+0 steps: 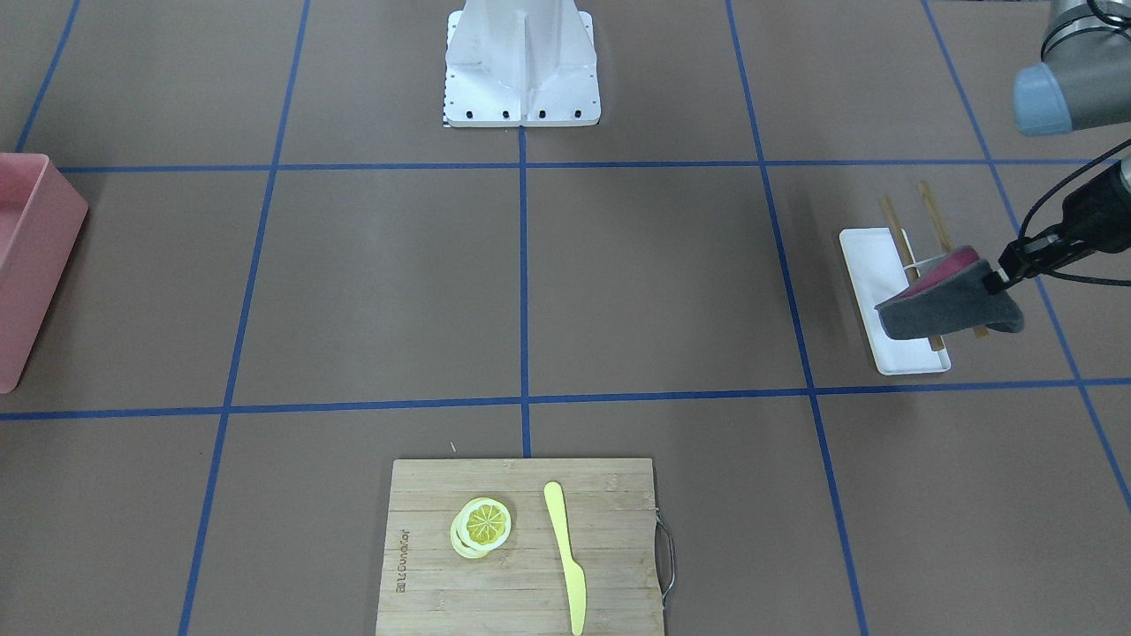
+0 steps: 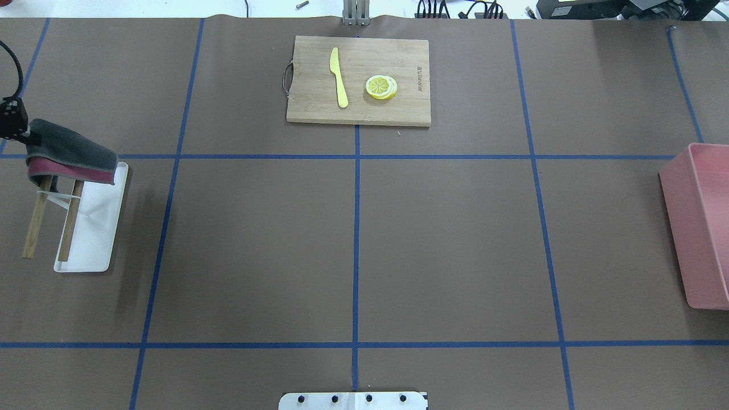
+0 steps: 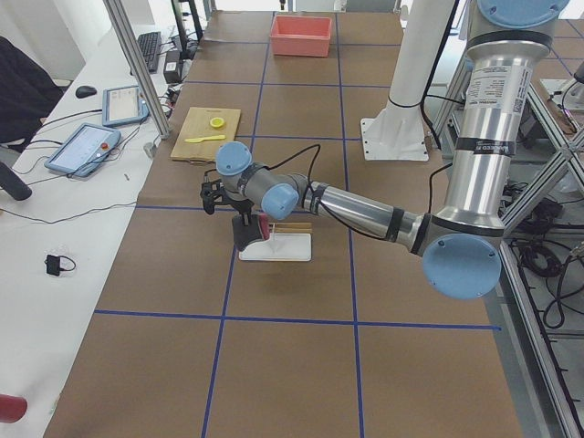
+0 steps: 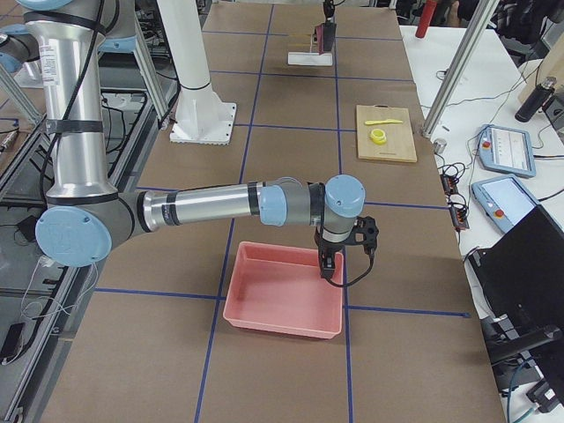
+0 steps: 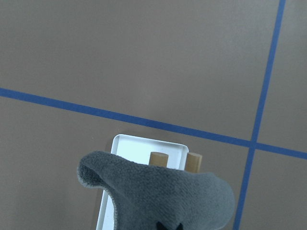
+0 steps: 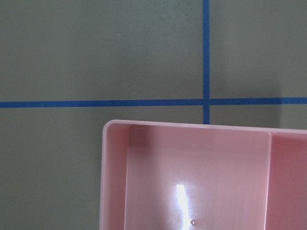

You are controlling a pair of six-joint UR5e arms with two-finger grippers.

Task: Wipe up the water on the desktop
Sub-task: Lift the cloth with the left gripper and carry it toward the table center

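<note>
The desktop (image 2: 444, 239) is matte brown with blue tape lines; no water shows on it in any view. My left gripper (image 1: 1007, 269) is shut on a folded cloth (image 1: 950, 305), grey outside and dark red inside. It holds the cloth over the end of a white tray (image 2: 97, 239) that carries a wooden rack (image 2: 68, 222). I cannot tell whether the cloth touches the rack. The cloth fills the bottom of the left wrist view (image 5: 163, 196). My right gripper (image 4: 328, 269) hangs over a pink bin (image 4: 282, 300); I cannot tell whether it is open or shut.
A bamboo cutting board (image 2: 359, 80) with a yellow knife (image 2: 339, 77) and lemon slices (image 2: 381, 87) lies at the far middle. The pink bin (image 2: 703, 228) stands at the right edge. The white robot base (image 1: 521, 66) stands at the robot's side.
</note>
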